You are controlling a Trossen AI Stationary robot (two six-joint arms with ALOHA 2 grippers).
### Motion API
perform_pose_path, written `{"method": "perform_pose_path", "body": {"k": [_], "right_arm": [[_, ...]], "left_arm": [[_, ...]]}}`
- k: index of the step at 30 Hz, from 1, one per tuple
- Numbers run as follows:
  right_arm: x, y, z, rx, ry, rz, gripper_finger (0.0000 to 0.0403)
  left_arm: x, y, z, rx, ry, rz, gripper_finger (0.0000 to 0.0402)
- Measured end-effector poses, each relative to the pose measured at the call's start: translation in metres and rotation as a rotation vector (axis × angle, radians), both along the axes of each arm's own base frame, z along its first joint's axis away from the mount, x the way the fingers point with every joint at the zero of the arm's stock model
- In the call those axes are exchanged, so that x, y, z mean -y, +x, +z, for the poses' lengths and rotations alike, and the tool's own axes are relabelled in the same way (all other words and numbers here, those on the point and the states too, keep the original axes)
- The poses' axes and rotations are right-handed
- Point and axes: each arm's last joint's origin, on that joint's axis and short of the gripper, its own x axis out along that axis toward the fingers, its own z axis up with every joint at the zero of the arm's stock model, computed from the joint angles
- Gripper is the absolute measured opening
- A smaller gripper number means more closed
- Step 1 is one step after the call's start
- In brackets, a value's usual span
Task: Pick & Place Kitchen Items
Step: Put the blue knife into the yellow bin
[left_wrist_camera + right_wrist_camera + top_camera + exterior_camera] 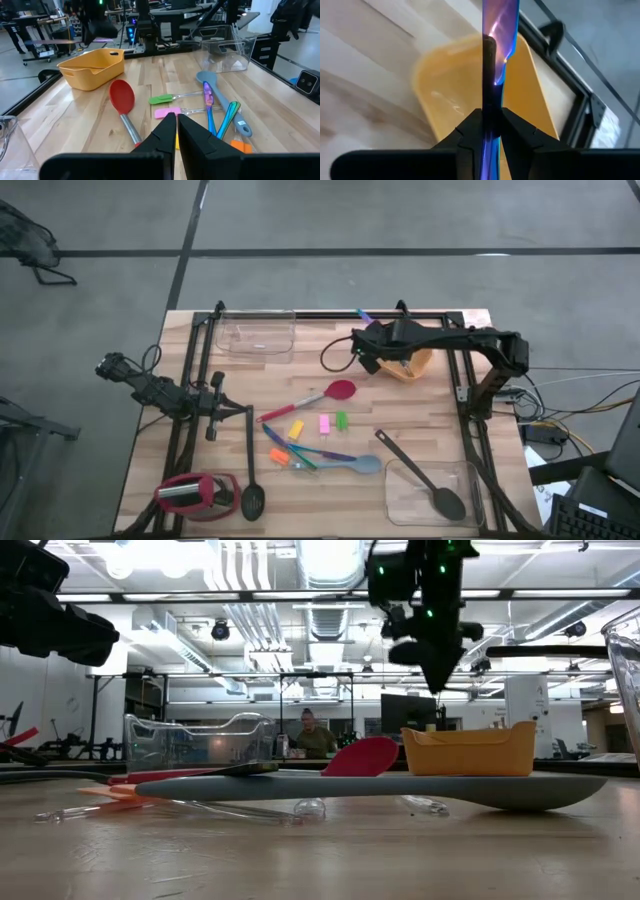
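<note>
High view: right gripper (392, 352) is hovering over the orange tub (418, 366) at the far right of the table; left gripper (213, 406) is waiting near the left edge, beside a black slotted spoon (251, 480); a second black spoon (432, 487) is lying in the near clear tub (470, 480); the far clear tub (255, 335) is looking empty.
Low view: red-headed spatula (358, 757) and grey-blue spoon (400, 787) are lying on the table, not yet placed.
Left wrist view: left fingers are pressed together, grasping nothing.
Right wrist view: right fingers are clamping a purple-blue stick (496, 55) upright above the orange tub; tub contents cannot be told.
Risk: the stick is reaching well past the jaws; releasing it tilted could be tipping it over the rim.
</note>
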Motion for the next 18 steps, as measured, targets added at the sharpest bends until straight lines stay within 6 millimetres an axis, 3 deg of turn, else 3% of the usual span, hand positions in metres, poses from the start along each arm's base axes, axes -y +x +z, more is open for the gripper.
{"method": "perform_pose_path", "body": {"k": [8, 18], "right_arm": [[0.015, -0.020, -0.034, -0.084, 0.030, -0.069, 0.0050], [0.021, -0.034, -0.061, -0.111, 0.040, -0.100, 0.0052]], "left_arm": [[0.000, 0.000, 0.000, 0.000, 0.000, 0.000, 0.0023], [0.000, 0.000, 0.000, 0.000, 0.000, 0.000, 0.0023]]}}
